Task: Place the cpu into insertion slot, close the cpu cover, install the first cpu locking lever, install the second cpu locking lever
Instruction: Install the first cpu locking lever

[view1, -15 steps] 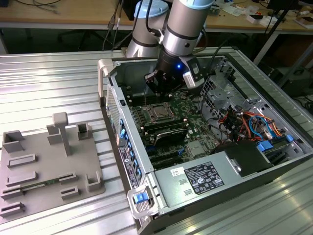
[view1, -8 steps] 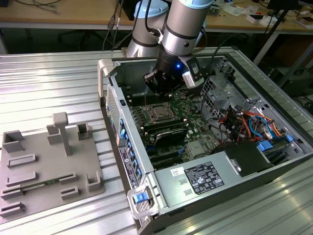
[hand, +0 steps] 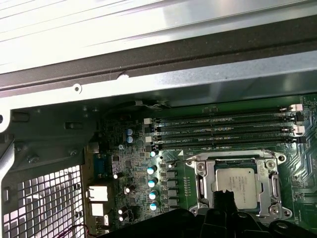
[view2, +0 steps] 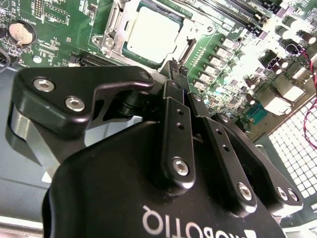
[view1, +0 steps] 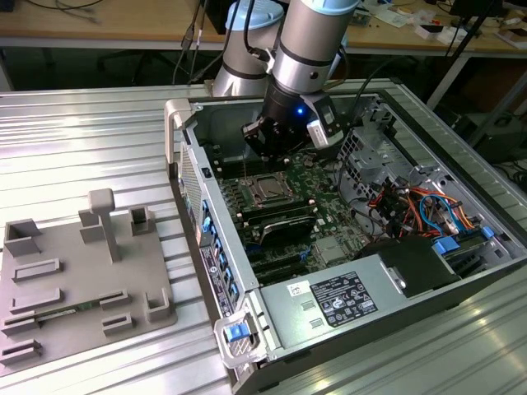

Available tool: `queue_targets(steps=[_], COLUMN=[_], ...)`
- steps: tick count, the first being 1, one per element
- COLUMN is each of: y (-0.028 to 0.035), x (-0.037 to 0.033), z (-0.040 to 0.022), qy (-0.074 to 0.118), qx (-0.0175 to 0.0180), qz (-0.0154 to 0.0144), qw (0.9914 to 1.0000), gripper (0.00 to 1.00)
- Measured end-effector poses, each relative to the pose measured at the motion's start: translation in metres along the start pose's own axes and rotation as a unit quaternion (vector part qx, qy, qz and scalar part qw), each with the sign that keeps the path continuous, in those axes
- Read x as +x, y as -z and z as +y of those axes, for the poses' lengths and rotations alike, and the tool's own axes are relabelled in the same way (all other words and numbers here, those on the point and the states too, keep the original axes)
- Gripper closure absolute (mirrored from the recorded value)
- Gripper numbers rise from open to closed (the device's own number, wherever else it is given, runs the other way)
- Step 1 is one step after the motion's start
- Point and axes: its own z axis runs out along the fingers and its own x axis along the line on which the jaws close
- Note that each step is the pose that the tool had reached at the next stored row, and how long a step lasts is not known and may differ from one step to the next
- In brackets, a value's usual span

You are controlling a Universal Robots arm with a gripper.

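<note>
At the socket on the green motherboard (view2: 54, 44) — cpu (view2: 148, 32) sits in the insertion slot (view2: 187, 48), cpu cover (view2: 113, 27) lying flat around it. Gripper (view2: 173, 69) hovers just beside the socket, fingers drawn together, holding nothing — long memory slots (hand: 223, 131) run nearby, inside the open computer case (view1: 412, 107).

Bright, even room light. Glare streaks the worktop (view1: 469, 354) toward five o'clock in the exterior view and whitens the cpu (view2: 151, 32) in the second wrist view.
</note>
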Motion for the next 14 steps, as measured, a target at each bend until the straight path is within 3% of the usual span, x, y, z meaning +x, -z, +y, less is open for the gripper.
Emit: queue_targets(steps=[5,10,14], y=[0.0000,-0.0001,-0.0003], x=[0.0008,0.0045,0.0184], z=[-0.0001,-0.0005,-0.0017], qy=[0.006,0.025,0.028], qx=[0.0001,0.0003,0.0003], qz=[0.0001,0.0005,0.0005], qw=[0.99998,0.99969,0.99961], gripper=[0.89,0.89,0.89])
